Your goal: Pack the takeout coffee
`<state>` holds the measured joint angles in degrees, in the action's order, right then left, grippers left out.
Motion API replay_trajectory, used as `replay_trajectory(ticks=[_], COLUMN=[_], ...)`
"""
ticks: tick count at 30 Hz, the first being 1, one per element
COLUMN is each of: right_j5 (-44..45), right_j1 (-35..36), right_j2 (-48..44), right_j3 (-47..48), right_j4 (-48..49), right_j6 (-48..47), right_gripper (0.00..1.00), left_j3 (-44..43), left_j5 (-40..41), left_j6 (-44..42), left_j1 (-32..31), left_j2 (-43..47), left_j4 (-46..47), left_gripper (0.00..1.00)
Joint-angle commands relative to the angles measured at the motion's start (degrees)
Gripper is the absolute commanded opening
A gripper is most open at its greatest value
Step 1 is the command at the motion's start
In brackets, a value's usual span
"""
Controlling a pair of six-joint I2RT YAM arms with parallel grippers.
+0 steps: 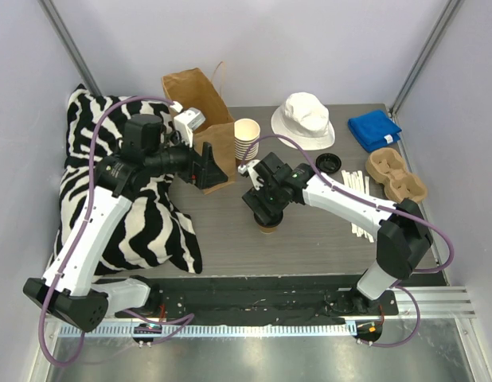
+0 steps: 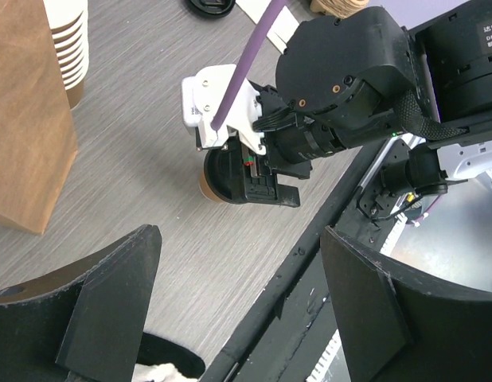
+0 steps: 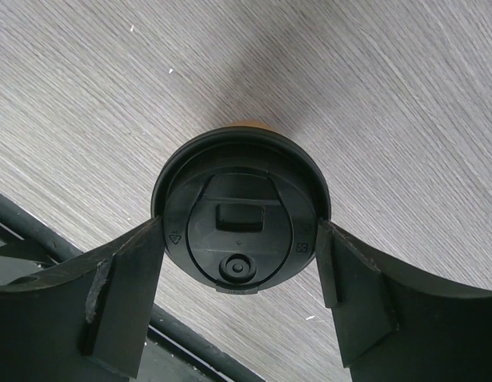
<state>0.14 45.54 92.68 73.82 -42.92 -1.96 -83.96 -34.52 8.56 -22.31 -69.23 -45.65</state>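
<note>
Mid-table, the right gripper (image 3: 241,243) straddles the small brown-banded paper cup with round black plastic lid (image 3: 240,208), grip uncertain; the left gripper (image 2: 240,259) gapes empty. Light, crushable: best clasped gently at the stiff lid rim.

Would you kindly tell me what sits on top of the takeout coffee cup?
A round black lid caps the takeout coffee, with the right claw straddling it. The lid hides the contents; only a brown sliver of cup shows.
</note>
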Motion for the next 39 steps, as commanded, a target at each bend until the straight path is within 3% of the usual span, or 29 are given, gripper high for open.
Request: replay_trajectory(ticks=[1, 17, 28, 39], right_j5=[0.82, 4.51, 1.44, -1.11], right_j1=[0.34, -0.18, -14.49, -25.14], right_j2=[-0.22, -1.19, 1.18, 13.92], right_j3=[-0.43, -0.17, 7.90, 22.05], right_j4=[1.17, 0.73, 0.29, 2.92], right_j6=[-0.94, -2.17, -5.16, -7.01], right_gripper=[0.79, 0.77, 0.73, 0.73], left_j3=[-0.24, -1.38, -1.47, -2.96], left_j5=[-0.19, -0.10, -0.11, -1.77], left_j6=[0.58, 0.58, 0.76, 3.12], left_j1=[0.16, 0.24, 0.25, 2.00], left_j2=[-0.20, -1.34, -1.61, -1.96], left_j4=[2.58, 1.97, 2.32, 3.72], left_gripper=[0.86, 0.86, 0.86, 0.86])
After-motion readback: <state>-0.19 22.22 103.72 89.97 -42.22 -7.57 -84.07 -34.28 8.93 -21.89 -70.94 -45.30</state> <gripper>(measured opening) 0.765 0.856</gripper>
